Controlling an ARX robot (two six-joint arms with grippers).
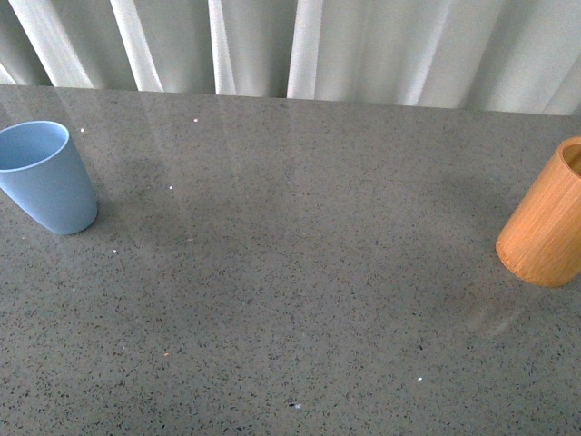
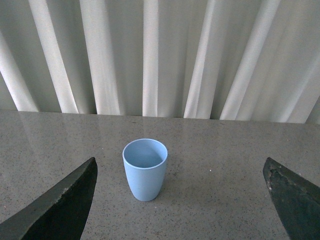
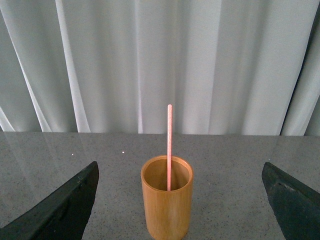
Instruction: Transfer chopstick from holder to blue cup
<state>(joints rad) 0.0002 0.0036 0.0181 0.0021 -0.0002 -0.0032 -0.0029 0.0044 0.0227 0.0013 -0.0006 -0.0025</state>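
The light blue cup (image 1: 45, 176) stands upright at the table's far left, and the left wrist view shows the blue cup (image 2: 145, 169) empty. My left gripper (image 2: 180, 200) is open, its dark fingers (image 2: 65, 205) wide apart, with the cup a short way ahead of them. The orange bamboo holder (image 1: 547, 216) stands at the right edge of the front view. In the right wrist view the holder (image 3: 167, 198) carries one pink chopstick (image 3: 169, 145) standing upright in it. My right gripper (image 3: 180, 200) is open and set back from the holder. Neither arm shows in the front view.
A grey speckled tabletop (image 1: 290, 300) spans the space between cup and holder. White curtains (image 1: 300, 45) hang along the table's far edge.
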